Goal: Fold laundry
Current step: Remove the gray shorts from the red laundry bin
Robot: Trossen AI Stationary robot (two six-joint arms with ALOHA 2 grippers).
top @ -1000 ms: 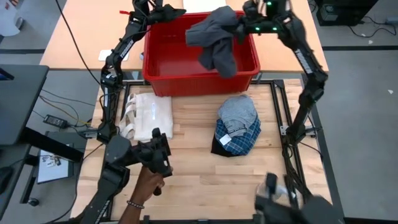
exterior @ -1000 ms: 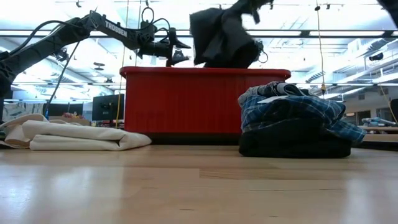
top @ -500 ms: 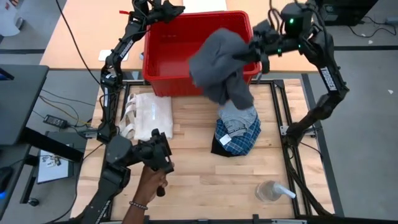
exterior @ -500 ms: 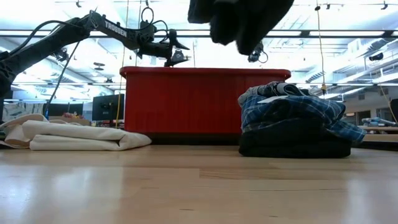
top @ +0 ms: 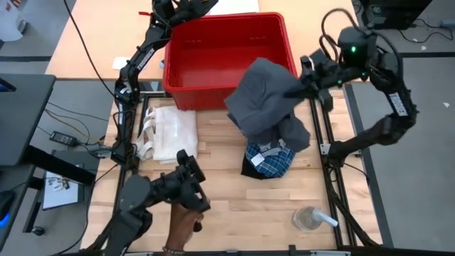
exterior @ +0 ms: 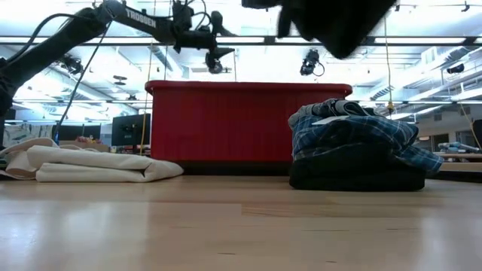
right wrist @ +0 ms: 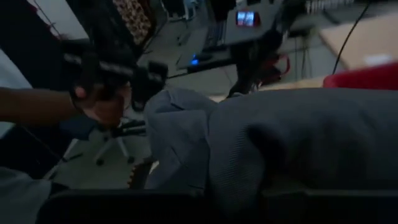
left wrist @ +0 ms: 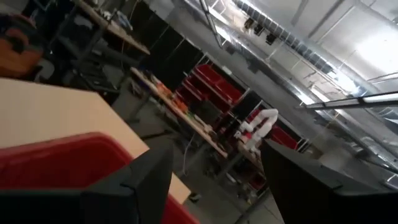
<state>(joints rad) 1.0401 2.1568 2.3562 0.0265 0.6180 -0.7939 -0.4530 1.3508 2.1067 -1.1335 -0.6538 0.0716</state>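
Note:
The grey garment (top: 266,103) hangs bunched in the air from my right gripper (top: 296,88), past the red bin's near right corner and above the stack. It shows dark at the top of the low view (exterior: 335,19) and covers the lower right of the right wrist view (right wrist: 280,143). The stack lies on the table: the blue-and-white plaid garment (top: 274,158) rests on the black one (top: 250,169). My left gripper (top: 197,6) is open, high over the bin's far left corner, touching nothing. My right gripper is shut on a bunched upper part of the grey garment (top: 288,88), coming level from the table's right side. One layer or several, I cannot tell. The garment is lifted clear and hangs slack below the fingers, its lower folds (top: 288,135) above the stack.
A red plastic bin (top: 227,89) stands at the table's far edge. A folded white cloth (top: 170,131) lies on the left. A person's hand on a control handle (top: 183,213) is at the near left. A clear plastic object (top: 309,217) lies near the right.
My right gripper has swung from over the bin's far right toward the near edge and the right, carrying the grey garment out of the bin to above the stack. My left gripper has risen a little over the bin's far left corner.

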